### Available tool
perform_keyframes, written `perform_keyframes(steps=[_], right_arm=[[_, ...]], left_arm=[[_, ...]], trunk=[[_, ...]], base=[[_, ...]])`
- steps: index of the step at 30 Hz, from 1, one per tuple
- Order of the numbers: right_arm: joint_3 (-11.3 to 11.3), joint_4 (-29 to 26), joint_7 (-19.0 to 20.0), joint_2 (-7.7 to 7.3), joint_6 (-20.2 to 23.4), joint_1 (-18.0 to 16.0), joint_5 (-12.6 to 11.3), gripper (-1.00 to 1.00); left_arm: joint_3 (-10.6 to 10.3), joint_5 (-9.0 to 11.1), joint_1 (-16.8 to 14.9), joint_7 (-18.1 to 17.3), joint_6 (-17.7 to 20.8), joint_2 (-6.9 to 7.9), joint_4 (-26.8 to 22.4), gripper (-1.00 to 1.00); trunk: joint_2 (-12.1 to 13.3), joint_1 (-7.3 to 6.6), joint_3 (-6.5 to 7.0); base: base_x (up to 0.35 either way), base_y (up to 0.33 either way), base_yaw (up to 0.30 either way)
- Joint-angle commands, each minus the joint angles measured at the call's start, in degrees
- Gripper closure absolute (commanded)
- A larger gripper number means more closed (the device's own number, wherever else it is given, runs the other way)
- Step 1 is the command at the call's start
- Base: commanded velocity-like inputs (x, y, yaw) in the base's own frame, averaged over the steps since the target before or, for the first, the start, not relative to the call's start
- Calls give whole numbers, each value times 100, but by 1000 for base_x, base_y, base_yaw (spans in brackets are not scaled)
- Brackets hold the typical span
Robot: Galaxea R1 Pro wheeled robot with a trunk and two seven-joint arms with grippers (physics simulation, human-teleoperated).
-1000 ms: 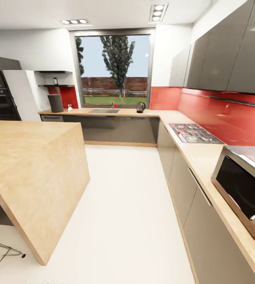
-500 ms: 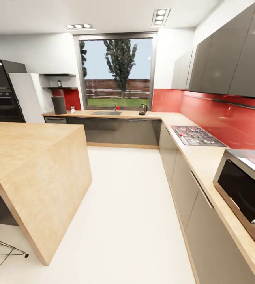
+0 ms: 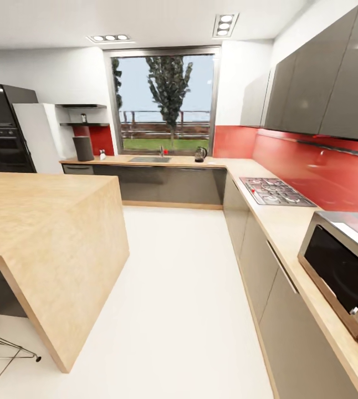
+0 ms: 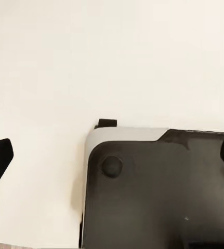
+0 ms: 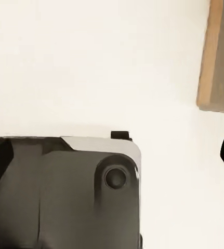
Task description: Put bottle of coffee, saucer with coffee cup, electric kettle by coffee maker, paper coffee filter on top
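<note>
Head view down the kitchen: the coffee maker (image 3: 82, 148) stands at the far left of the countertop (image 3: 146, 161), bottle of coffee (image 3: 83, 118) on the kitchen shelf (image 3: 85, 124) above it, electric kettle (image 3: 200, 154) far right. Finger spread of either gripper cannot be told; neither arm is clearly nearer.

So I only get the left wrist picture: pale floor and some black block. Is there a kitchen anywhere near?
Observer: Yes. The head view shows a countertop under a window at the room's far end.
Operator: Any coffee maker there?
Observer: The coffee maker stands at that counter's left end.
Operator: And a kettle?
Observer: The electric kettle sits on the same counter, right of the sink.
</note>
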Motion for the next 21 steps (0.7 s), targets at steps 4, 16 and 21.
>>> perform_keyframes(steps=[4,16,21], right_arm=[[-2,-634,1,-28,-70,-1,3,-100],[4,-841,-5,-92,-918,-1,11,-100],[22,-820,12,-93,-935,-1,32,-100]], left_arm=[[2,51,-87,13,0,-29,-635,-100],[8,34,-115,26,0,38,-1652,-100],[12,35,-73,24,-20,127,-1631,-100]], trunk=[[151,-86,59],[191,-108,77],[191,-108,77]], base=[[0,0,0],[0,0,0],[0,0,0]])
